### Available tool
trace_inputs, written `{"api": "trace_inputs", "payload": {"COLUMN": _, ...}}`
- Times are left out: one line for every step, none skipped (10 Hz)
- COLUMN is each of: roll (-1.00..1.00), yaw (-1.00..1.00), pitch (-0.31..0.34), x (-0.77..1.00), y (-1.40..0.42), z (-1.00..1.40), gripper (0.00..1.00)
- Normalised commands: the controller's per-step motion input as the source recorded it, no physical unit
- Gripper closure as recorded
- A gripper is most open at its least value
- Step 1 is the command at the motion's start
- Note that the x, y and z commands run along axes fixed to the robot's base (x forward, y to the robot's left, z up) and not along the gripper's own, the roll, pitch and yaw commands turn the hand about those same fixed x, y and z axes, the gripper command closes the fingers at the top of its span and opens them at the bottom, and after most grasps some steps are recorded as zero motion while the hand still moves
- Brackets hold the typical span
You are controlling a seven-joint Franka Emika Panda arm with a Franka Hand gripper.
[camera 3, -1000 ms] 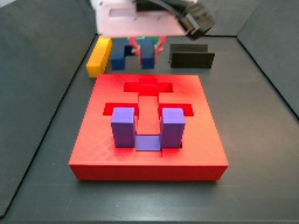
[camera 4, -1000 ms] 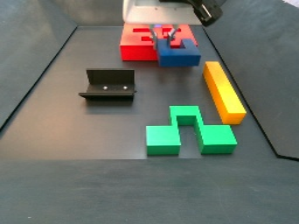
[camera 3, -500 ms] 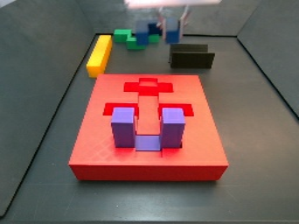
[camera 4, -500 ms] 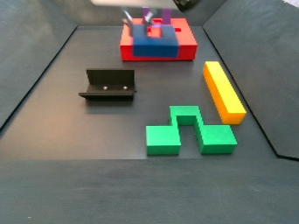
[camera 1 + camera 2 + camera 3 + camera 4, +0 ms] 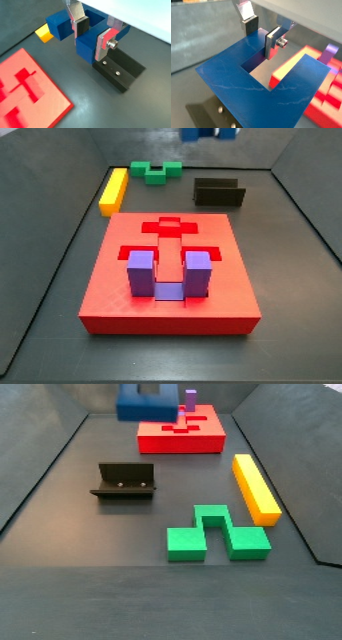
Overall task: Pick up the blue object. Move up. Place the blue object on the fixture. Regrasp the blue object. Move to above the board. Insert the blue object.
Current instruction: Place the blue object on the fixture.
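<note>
Gripping blue object [image 5: 80,35], hand [image 5: 93,31] high above fixture [image 5: 120,70].

One gripper [image 5: 92,31] sits at the upper middle of a wrist view, two silver fingers [image 5: 105,42] closed on the one blue object [image 5: 85,30]. One red board [image 5: 167,273] fills the centre of a side view, with one purple U-shaped block [image 5: 164,273] on it. One fixture [image 5: 124,480], one yellow bar [image 5: 257,487] and one green notched block [image 5: 215,532] complete the count.
</note>
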Motion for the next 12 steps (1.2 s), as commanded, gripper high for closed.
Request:
{"api": "trace_inputs", "payload": {"roll": -0.54, "yaw": -0.13, "pitch": 0.16, "x": 0.9, "y": 0.14, "z": 0.27, "gripper": 1.0}}
{"api": "trace_inputs", "payload": {"roll": -0.5, "yaw": -0.09, "pitch": 0.226, "x": 0.89, "y": 0.17, "z": 0.18, "gripper": 1.0}}
{"api": "trace_inputs", "payload": {"roll": -0.46, "yaw": -0.08, "pitch": 0.346, "x": 0.84, "y": 0.16, "z": 0.05, "gripper": 1.0}}
{"api": "trace_inputs", "payload": {"roll": -0.35, "yaw": 0.0, "pitch": 0.566, "x": 0.8, "y": 0.12, "z": 0.0, "gripper": 1.0}}
{"api": "trace_inputs", "payload": {"roll": -0.37, "yaw": 0.13, "pitch": 0.406, "x": 0.67, "y": 0.07, "z": 0.0, "gripper": 1.0}}
{"api": "trace_inputs", "payload": {"roll": -0.21, "yaw": 0.14, "pitch": 0.529, "x": 0.68, "y": 0.06, "z": 0.0, "gripper": 1.0}}
{"api": "trace_inputs", "payload": {"roll": -0.31, "yaw": 0.0, "pitch": 0.589, "x": 0.79, "y": 0.22, "z": 0.0, "gripper": 1.0}}
{"api": "trace_inputs", "payload": {"roll": -0.55, "yaw": -0.02, "pitch": 0.323, "x": 0.76, "y": 0.32, "z": 0.03, "gripper": 1.0}}
{"api": "trace_inputs", "payload": {"roll": -0.95, "yaw": -0.21, "pitch": -0.046, "x": 0.63, "y": 0.25, "z": 0.0, "gripper": 1.0}}
{"api": "trace_inputs", "payload": {"roll": -1.0, "yaw": -0.3, "pitch": -0.323, "x": 0.61, "y": 0.21, "z": 0.0, "gripper": 1.0}}
{"api": "trace_inputs", "payload": {"roll": -1.0, "yaw": -0.22, "pitch": -0.374, "x": 0.53, "y": 0.31, "z": 0.0, "gripper": 1.0}}
{"api": "trace_inputs", "payload": {"roll": -0.93, "yaw": -0.21, "pitch": -0.34, "x": 0.54, "y": 0.36, "z": -0.11, "gripper": 1.0}}
